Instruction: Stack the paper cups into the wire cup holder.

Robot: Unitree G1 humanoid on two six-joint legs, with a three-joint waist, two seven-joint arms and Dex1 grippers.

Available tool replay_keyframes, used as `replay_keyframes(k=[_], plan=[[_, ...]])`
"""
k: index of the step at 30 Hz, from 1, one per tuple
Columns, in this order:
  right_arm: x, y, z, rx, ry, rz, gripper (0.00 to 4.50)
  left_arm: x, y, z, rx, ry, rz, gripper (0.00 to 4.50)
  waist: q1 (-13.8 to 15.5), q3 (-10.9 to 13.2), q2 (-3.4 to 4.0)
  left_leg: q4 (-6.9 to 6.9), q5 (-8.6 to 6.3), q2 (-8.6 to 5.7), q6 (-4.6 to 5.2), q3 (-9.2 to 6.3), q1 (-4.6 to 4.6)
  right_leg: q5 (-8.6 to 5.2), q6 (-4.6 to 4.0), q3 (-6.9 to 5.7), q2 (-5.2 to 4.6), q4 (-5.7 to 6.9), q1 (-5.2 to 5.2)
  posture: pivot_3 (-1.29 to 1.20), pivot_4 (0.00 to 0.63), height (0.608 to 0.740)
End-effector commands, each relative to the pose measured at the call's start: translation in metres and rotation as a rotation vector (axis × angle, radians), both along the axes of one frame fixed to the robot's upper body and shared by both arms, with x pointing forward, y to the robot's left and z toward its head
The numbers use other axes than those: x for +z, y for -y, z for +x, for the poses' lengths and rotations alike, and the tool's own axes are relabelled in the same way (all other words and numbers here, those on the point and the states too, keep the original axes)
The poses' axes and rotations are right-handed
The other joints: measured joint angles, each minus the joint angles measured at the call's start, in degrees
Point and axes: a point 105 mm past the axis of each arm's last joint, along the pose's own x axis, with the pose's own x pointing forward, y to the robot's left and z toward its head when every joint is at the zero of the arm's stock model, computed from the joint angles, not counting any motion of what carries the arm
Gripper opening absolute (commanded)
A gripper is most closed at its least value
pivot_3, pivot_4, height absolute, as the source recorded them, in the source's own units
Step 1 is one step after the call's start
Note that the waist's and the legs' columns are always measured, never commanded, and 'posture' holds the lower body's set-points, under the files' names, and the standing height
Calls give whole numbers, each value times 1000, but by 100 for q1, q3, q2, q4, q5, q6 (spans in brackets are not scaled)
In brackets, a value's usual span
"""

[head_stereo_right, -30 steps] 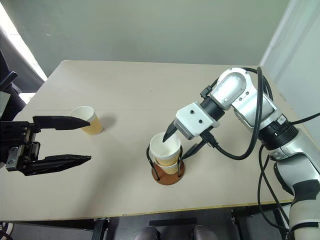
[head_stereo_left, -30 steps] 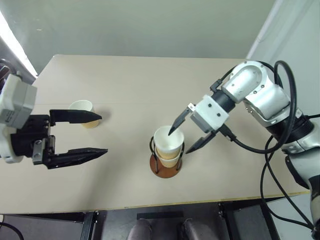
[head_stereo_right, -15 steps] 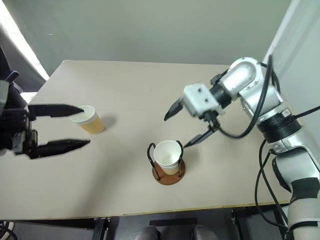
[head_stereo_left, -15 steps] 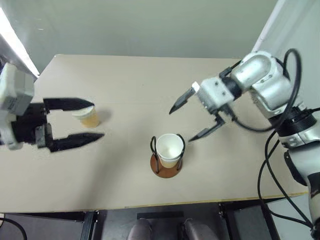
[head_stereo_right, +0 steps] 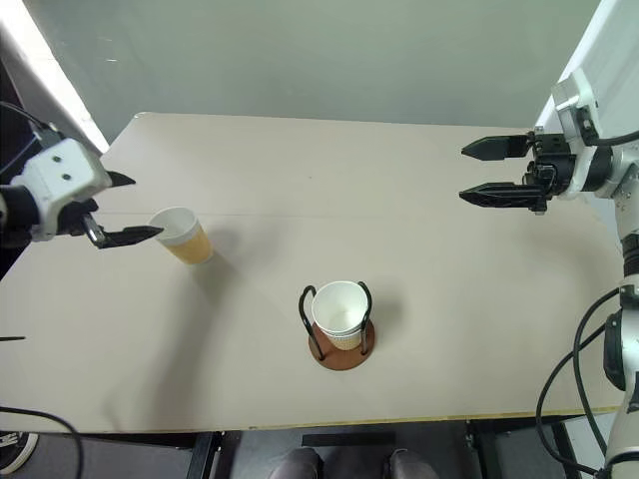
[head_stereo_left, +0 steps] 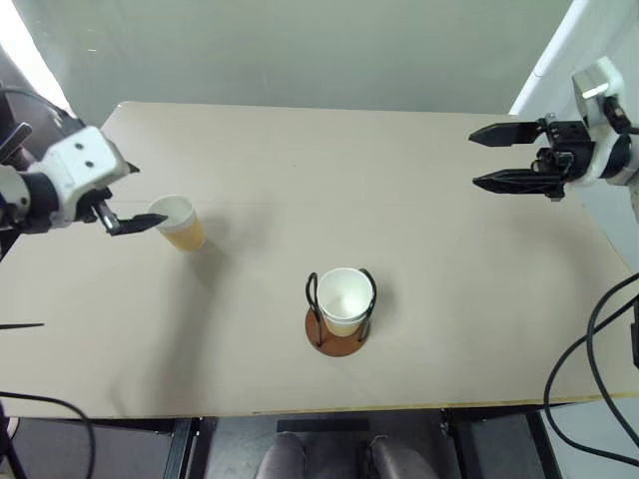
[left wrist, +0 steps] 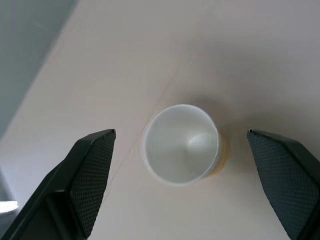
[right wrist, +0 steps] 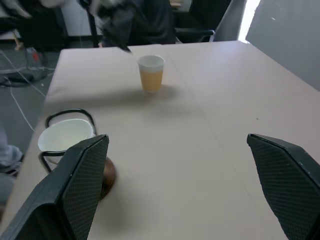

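Left gripper at the bench's left edge, fingers released, spread either side of a lone pale yellow-tan tapered paper cup, not touching. Black wire cup holder on reddish-brown disc base near the front edge, centre, white-rimmed paper cups nested inside. Right gripper over the right edge, fingers released, empty.

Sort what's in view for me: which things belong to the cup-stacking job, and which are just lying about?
Belongs to the job:
- lone paper cup, upright on the table, left gripper open beside it
- wire cup holder
- stacked paper cups already in the holder
- right gripper, open, far off to the right

Just lying about:
- nothing loose; there is the table itself
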Motion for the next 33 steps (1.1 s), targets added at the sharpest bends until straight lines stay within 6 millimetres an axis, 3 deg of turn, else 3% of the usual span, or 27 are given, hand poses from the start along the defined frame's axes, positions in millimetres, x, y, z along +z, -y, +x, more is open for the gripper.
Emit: replay_keyframes(k=[1,10,14,24,33], plan=[[26,4,-25,37,88,25,4480,-2,-6,3,-15,-31,85,4500,-22,0,0,1,0,-1,0,2,-2,1,2,2,0,-5,0,0,150,740],[38,4,-53,36,133,21,4480,-23,3,22,-63,-90,85,4500,-56,0,0,30,-1,-3,11,-4,-11,11,28,7,-1,-17,2,0,150,740],[38,2,-55,26,143,7,4500,-38,8,29,-82,-125,64,3617,-64,-1,-1,43,0,-10,29,-8,9,15,37,9,-3,-14,17,0,150,740],[38,2,-52,-12,170,-21,4500,-29,12,32,-109,-111,70,39,-65,-1,-2,46,5,-26,35,-11,6,12,56,12,-10,-15,18,0,150,740],[36,2,-51,-10,172,-30,4500,-19,13,26,-142,-121,54,39,-66,-1,-2,48,5,-29,36,-10,6,9,61,15,-14,-14,18,0,150,740]])
